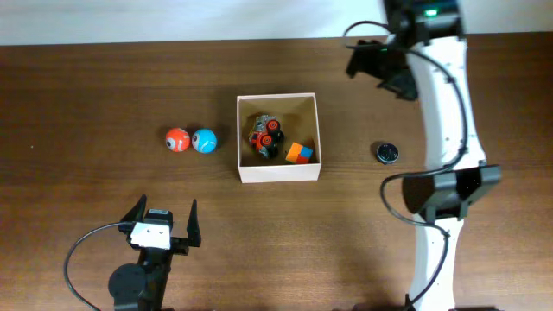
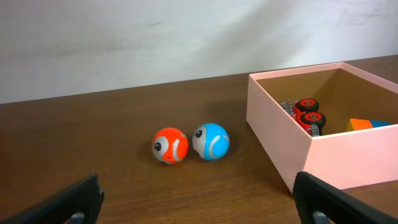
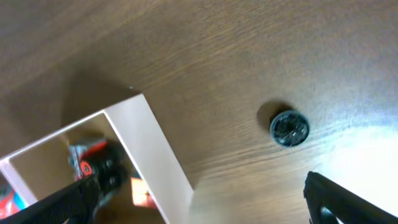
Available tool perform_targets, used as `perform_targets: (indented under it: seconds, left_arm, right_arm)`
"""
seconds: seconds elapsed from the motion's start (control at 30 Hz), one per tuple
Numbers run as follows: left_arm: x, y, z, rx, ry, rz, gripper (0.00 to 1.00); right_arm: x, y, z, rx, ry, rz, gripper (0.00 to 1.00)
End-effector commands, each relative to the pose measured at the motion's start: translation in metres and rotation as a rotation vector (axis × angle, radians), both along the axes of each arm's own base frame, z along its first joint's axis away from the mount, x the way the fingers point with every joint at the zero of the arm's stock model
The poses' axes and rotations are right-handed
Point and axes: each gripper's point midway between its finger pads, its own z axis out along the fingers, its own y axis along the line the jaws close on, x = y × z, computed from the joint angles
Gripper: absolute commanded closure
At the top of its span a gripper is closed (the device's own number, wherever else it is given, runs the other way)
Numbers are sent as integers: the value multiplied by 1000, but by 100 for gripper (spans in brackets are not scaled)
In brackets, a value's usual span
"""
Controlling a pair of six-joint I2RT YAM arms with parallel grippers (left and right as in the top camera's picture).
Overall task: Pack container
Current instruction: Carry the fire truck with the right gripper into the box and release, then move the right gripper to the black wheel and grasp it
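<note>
The container [image 1: 278,173], a square shallow box with white walls and a tan inside, stands mid-table. Inside it lie a dark toy car with red wheels [image 1: 265,136] and an orange-and-blue cube [image 1: 300,154]. An orange ball [image 1: 177,139] and a blue ball [image 1: 205,140] touch each other left of the box. My left gripper [image 1: 164,220] is open and empty, in front of the balls. The left wrist view shows the balls [image 2: 170,145] [image 2: 211,140] and the box wall [image 2: 280,134]. My right gripper [image 1: 380,69] is open and empty, raised behind the box's right corner.
A small black round disc [image 1: 387,153] lies on the table right of the box; it also shows in the right wrist view [image 3: 289,128], beside the box wall [image 3: 155,155]. The right arm's white links stretch along the table's right side.
</note>
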Motion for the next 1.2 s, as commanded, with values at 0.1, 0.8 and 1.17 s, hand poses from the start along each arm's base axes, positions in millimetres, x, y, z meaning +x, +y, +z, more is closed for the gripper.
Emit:
perform_targets:
  seconds: [0.1,0.8,1.17]
  left_arm:
    - [0,0,-2,15,3,-6,1]
    - [0,0,-2,15,3,-6,1]
    - [0,0,-2,15,3,-6,1]
  right_arm:
    - [-26,-39,-25,-70,128,147,1]
    - [-84,-68,-192,-125,431,293,1]
    - [-62,-68,-197,-139,337,308,1]
